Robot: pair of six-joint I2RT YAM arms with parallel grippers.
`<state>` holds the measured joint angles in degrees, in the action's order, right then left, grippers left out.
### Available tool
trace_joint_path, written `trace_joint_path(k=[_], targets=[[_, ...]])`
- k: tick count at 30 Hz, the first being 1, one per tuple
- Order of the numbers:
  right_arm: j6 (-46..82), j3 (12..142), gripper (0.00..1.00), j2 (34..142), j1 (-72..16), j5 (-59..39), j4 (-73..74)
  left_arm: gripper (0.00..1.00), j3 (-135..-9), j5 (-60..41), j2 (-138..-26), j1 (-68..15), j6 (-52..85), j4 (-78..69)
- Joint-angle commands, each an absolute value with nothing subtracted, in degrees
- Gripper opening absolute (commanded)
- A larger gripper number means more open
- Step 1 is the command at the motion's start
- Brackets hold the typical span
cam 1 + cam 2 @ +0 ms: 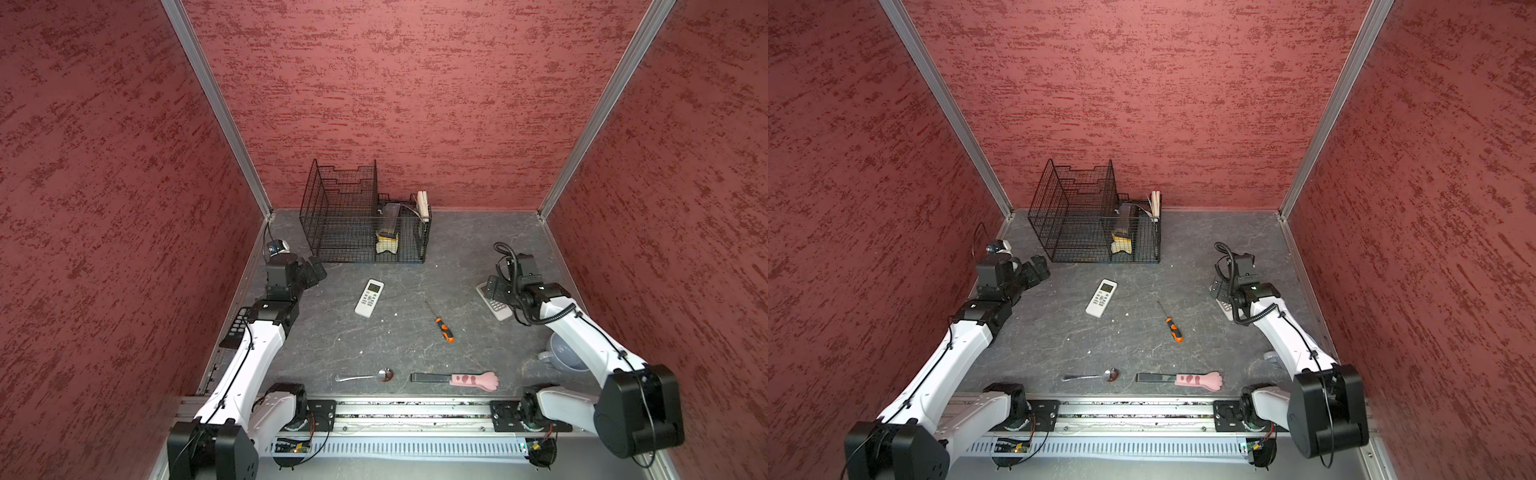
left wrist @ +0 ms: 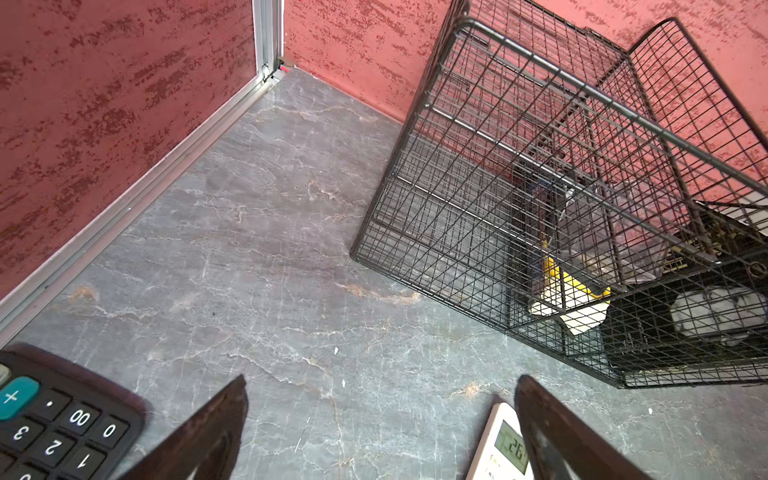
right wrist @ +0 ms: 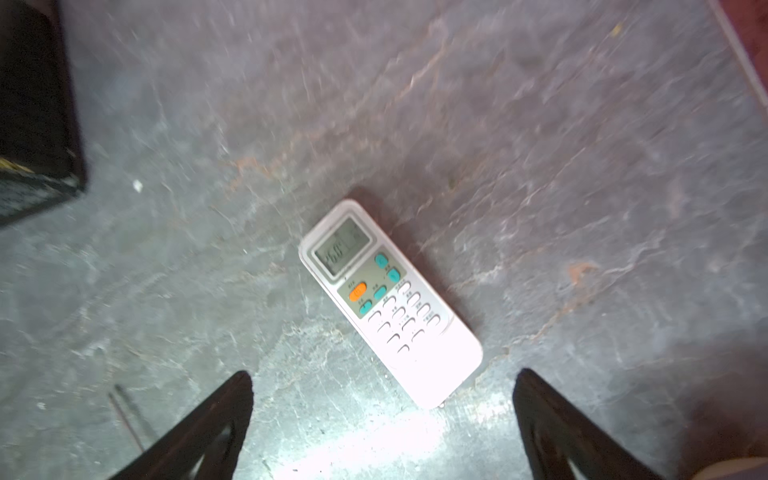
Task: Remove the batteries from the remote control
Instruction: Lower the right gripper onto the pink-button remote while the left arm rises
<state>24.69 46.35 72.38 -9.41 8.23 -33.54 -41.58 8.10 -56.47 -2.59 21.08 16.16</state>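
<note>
A white remote control (image 1: 369,298) (image 1: 1101,298) lies face up mid-table with its display lit. Its display corner (image 2: 505,446) shows beside my left gripper's finger. My left gripper (image 1: 316,268) (image 2: 380,382) hangs open over bare table to the left of it, holding nothing. A second pale remote (image 1: 500,308) (image 3: 388,301) lies face up at the right. My right gripper (image 1: 492,291) (image 3: 382,376) hovers open above this one, which lies on the table well below the fingers. The batteries are hidden.
An orange-and-black screwdriver (image 1: 440,324) lies between the two remotes. A black wire basket (image 1: 365,220) stands at the back wall. A calculator (image 2: 54,415) lies under the left arm, a grey cup (image 1: 561,353) under the right arm. A spoon (image 1: 365,377) and a pink paw-shaped tool (image 1: 457,379) lie near the front.
</note>
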Motion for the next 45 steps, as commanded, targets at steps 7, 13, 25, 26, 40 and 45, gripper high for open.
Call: trace_joint_path(k=[7, 13, 25, 26, 40, 45], targets=[[23.8, 44.0, 0.99, 79.0, -9.9, 9.3, -30.7, 1.00, -42.6, 10.4, -54.5, -3.0, 21.4, 19.0], [22.6, 44.0, 0.99, 82.4, -9.8, 10.0, -29.4, 0.99, -43.0, 11.0, -54.8, -3.5, 21.4, 19.1], [20.1, 45.5, 0.99, 87.0, -8.5, 11.7, -28.9, 0.99, -44.4, 13.6, -55.7, -5.1, 21.3, 19.6], [20.0, 45.5, 0.99, 87.3, -8.3, 11.5, -28.7, 0.99, -44.5, 13.8, -55.8, -5.3, 21.4, 19.6], [17.2, 45.9, 0.96, 89.7, -7.8, 0.2, -26.3, 0.99, -46.0, 14.8, -57.5, -8.6, 22.4, 20.2], [18.0, 46.0, 0.86, 88.9, -8.9, -1.7, -26.9, 0.99, -46.2, 13.0, -58.3, -10.0, 22.7, 19.6]])
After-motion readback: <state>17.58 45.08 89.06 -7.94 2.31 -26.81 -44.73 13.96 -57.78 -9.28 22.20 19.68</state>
